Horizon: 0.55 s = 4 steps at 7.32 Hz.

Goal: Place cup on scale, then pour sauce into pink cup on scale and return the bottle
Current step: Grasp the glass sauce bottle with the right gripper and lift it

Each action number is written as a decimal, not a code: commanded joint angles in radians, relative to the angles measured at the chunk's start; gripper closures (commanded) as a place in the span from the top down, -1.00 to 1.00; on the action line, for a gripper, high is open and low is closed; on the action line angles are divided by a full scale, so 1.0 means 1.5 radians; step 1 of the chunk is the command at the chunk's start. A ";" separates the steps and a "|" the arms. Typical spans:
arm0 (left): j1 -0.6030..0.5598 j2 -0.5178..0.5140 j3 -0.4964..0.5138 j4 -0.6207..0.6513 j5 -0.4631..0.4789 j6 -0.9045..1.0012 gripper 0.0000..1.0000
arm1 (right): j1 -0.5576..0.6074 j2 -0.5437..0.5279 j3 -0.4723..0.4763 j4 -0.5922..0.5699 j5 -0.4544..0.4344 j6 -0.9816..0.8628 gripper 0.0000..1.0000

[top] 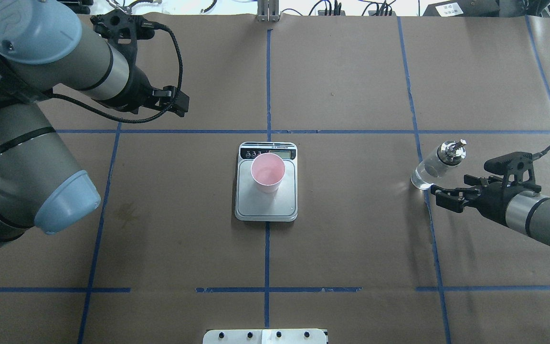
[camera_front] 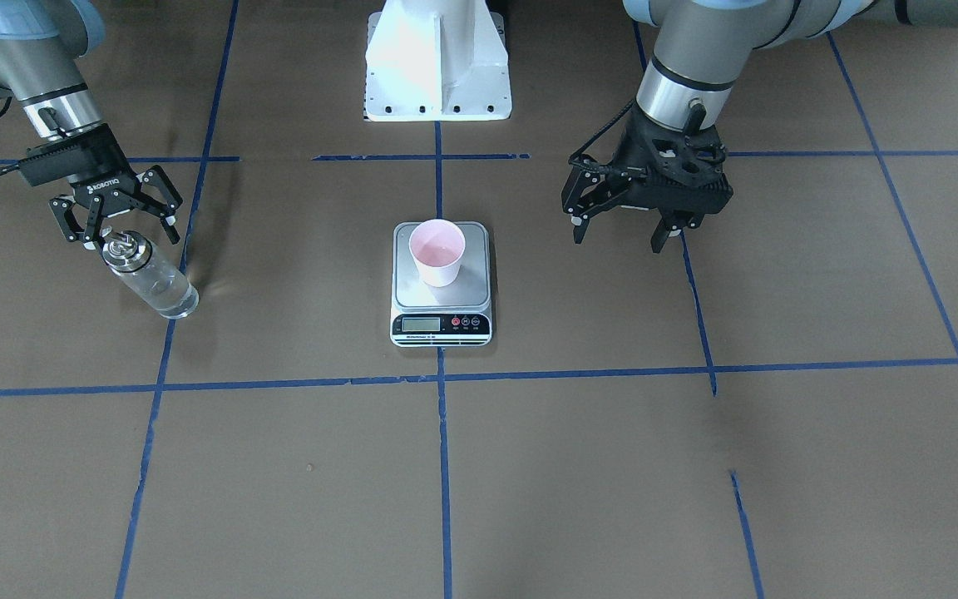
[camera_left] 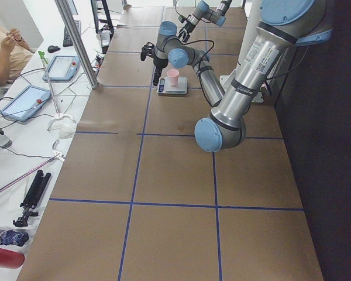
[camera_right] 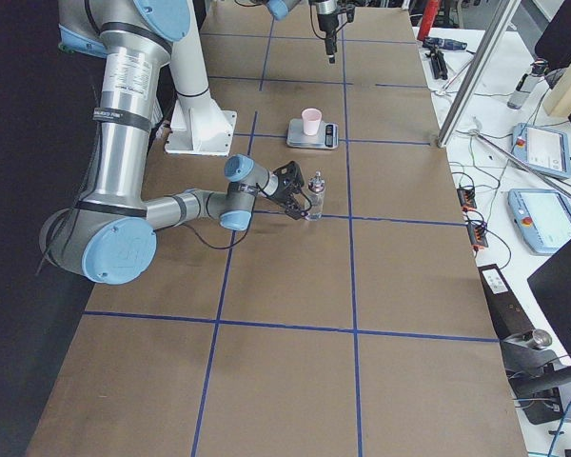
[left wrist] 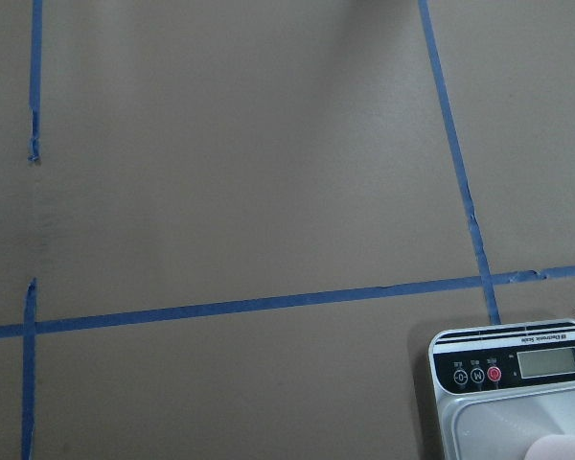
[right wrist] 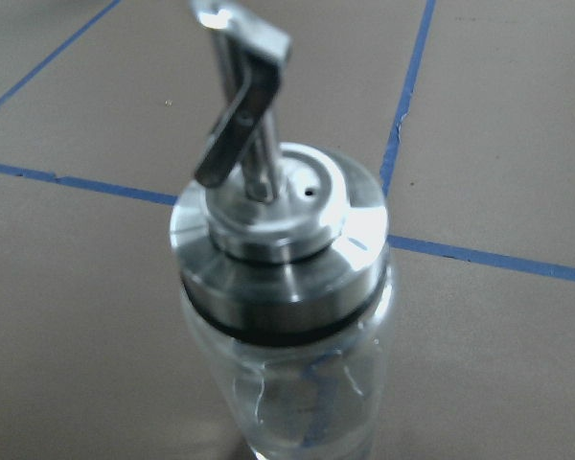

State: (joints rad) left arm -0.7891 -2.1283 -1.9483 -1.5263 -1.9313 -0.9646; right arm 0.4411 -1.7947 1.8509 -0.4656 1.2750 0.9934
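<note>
Right gripper (top: 438,197) sits spread apart just beside the bottle (top: 433,166), holding nothing. One clumsy nudge tips it over.

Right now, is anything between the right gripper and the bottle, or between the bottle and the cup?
Nothing visible. The open right gripper sits right beside the bottle, and only table surface lies between the bottle and the cup on the scale.
</note>
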 commanded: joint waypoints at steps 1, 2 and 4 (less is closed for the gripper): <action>-0.001 0.001 0.000 0.000 0.000 0.003 0.97 | -0.063 -0.002 -0.001 -0.014 -0.137 0.028 0.99; -0.001 0.001 0.000 0.001 0.000 0.003 0.97 | -0.086 -0.002 -0.002 -0.029 -0.184 0.038 0.99; -0.001 0.001 0.003 0.001 0.001 0.003 0.98 | -0.127 0.006 -0.006 -0.055 -0.282 0.064 0.99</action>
State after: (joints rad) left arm -0.7900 -2.1262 -1.9463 -1.5250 -1.9309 -0.9604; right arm 0.2893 -1.7930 1.8467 -0.5253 0.9420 1.0579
